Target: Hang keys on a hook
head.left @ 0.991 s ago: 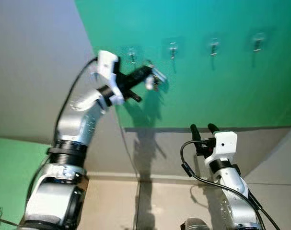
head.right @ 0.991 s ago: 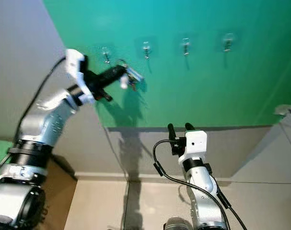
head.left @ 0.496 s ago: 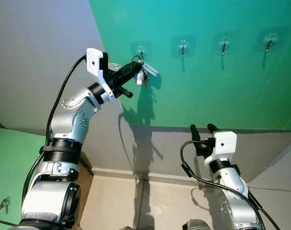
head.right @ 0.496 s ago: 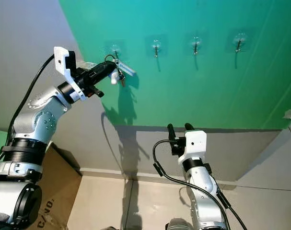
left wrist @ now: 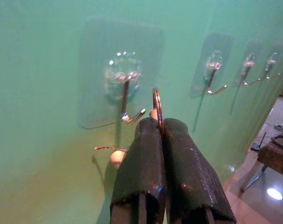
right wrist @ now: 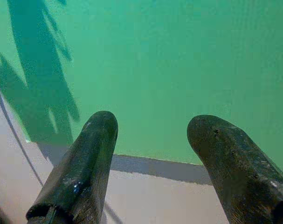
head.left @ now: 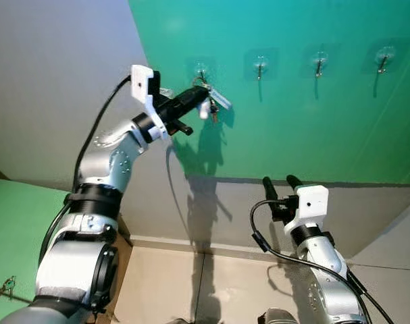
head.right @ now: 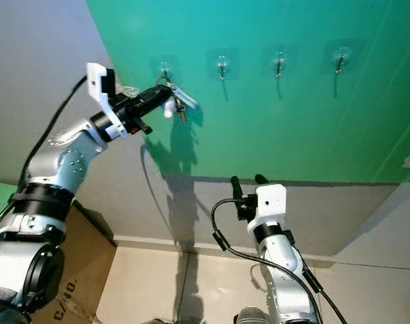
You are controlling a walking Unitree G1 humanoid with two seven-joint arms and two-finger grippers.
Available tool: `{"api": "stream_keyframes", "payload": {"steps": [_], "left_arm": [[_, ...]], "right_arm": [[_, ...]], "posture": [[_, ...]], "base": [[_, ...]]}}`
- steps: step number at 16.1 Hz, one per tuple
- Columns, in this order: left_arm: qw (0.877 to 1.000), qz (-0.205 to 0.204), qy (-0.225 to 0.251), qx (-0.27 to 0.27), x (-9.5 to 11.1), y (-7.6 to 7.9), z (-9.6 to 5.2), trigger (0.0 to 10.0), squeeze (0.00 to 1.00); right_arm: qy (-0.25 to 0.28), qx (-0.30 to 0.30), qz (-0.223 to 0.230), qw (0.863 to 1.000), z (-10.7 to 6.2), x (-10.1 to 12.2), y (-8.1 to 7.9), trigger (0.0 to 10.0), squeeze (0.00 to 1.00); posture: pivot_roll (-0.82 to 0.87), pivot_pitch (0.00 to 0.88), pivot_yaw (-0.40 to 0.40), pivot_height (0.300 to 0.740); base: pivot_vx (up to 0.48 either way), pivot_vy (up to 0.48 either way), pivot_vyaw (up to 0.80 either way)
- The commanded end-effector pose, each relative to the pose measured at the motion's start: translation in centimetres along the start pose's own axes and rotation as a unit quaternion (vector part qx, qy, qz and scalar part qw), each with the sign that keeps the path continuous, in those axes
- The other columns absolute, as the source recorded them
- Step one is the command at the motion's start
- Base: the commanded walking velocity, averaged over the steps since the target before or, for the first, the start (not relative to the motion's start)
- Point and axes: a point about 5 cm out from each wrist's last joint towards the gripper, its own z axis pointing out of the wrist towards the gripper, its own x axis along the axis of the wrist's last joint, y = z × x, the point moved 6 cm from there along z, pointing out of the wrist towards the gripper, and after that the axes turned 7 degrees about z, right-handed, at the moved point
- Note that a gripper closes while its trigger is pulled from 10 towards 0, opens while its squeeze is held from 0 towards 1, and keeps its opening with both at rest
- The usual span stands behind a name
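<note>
Left gripper (left wrist: 156, 122) has closed the last gap to the wall since half a second ago; key ring (left wrist: 156, 103) now sits just beside the tip of the leftmost hook (left wrist: 128, 100), nearest the green wall's left edge. Fingers pressed together, pinching the ring upright so its opening faces the hook. Keys (head.left: 212, 108) dangle below the fingertips. Ring not yet over the hook, by my reading. Right gripper (right wrist: 153, 135) idle low, fingers spread.
</note>
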Motion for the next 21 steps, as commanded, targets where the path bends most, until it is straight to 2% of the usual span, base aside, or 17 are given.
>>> {"api": "stream_keyframes", "payload": {"steps": [1, 2, 4, 5, 9, 11, 13, 14, 19, 20, 21], "left_arm": [[1.0, 0.016, 0.005, -0.002, 0.9, -0.2, 0.2, 0.0, 0.0], [1.0, 0.015, 0.005, -0.002, 0.9, -0.2, 0.2, 0.0, 0.0], [1.0, -0.015, 0.012, 0.013, 0.8, -1.1, 0.1, 0.0, 0.0], [0.998, -0.038, 0.022, 0.036, 0.8, -2.1, 0.0, 0.0, 0.0], [0.994, -0.076, 0.041, 0.072, 1.1, -3.6, -0.7, 0.0, 0.0], [0.985, -0.137, 0.052, 0.091, 0.6, -4.5, -1.1, 0.0, 0.0], [0.976, -0.187, 0.038, 0.107, -0.8, -4.8, -1.3, 0.0, 0.0], [0.973, -0.198, 0.038, 0.114, -1.1, -4.9, -1.5, 0.0, 0.0], [0.971, -0.215, 0.016, 0.106, -2.4, -4.2, -1.0, 0.0, 0.0], [0.977, -0.191, 0.012, 0.094, -2.3, -3.8, -0.7, 0.0, 0.0], [0.978, -0.187, 0.013, 0.09, -2.2, -3.7, -0.5, 0.0, 0.0]], "right_arm": [[0.004, 0.006, 0.006, 1.0, 0.0, 0.3, -0.5, 10.0, 0.0], [0.004, 0.005, 0.006, 1.0, -0.1, 0.2, -0.4, 10.0, 0.0], [0.002, 0.003, 0.008, 1.0, -0.3, 0.1, -0.4, 10.0, 0.0], [0.0, 0.004, 0.01, 1.0, -0.3, 0.1, -0.4, 10.0, 0.0], [-0.004, 0.008, 0.012, 1.0, -0.3, 0.0, -0.4, 10.0, 0.0], [-0.008, 0.012, 0.013, 1.0, -0.4, -0.1, -0.5, 10.0, 0.0], [-0.009, 0.014, 0.014, 1.0, -0.3, -0.1, -0.7, 10.0, 0.0], [-0.01, 0.015, 0.015, 1.0, -0.4, -0.1, -0.7, 10.0, 0.0], [-0.014, 0.017, 0.014, 1.0, -0.6, -0.2, -0.7, 10.0, 0.0], [-0.014, 0.016, 0.013, 1.0, -0.7, -0.2, -0.7, 10.0, 0.0], [-0.013, 0.016, 0.013, 1.0, -0.7, -0.2, -0.7, 10.0, 0.0]], "posture": [[-0.27, 0.02, 0.169, 0.74], [-0.27, 0.02, 0.169, 0.74], [-0.28, 0.023, 0.177, 0.74], [-0.28, 0.025, 0.176, 0.74], [-0.28, 0.026, 0.171, 0.74], [-0.27, 0.028, 0.166, 0.74], [-0.27, 0.028, 0.165, 0.74], [-0.28, 0.031, 0.165, 0.74], [-0.28, 0.038, 0.162, 0.74], [-0.29, 0.04, 0.163, 0.74], [-0.29, 0.04, 0.163, 0.74]], "base": [[0.0, 0.0, 0.0], [0.0, 0.0, 0.0], [0.0, 0.0, 0.0], [0.0, 0.0, 0.0], [0.0, 0.0, 0.0], [0.0, 0.0, 0.0], [0.0, 0.0, 0.0], [0.0, 0.0, 0.0], [0.0, 0.0, 0.0], [0.0, 0.0, 0.0], [0.0, 0.0, 0.0]]}}
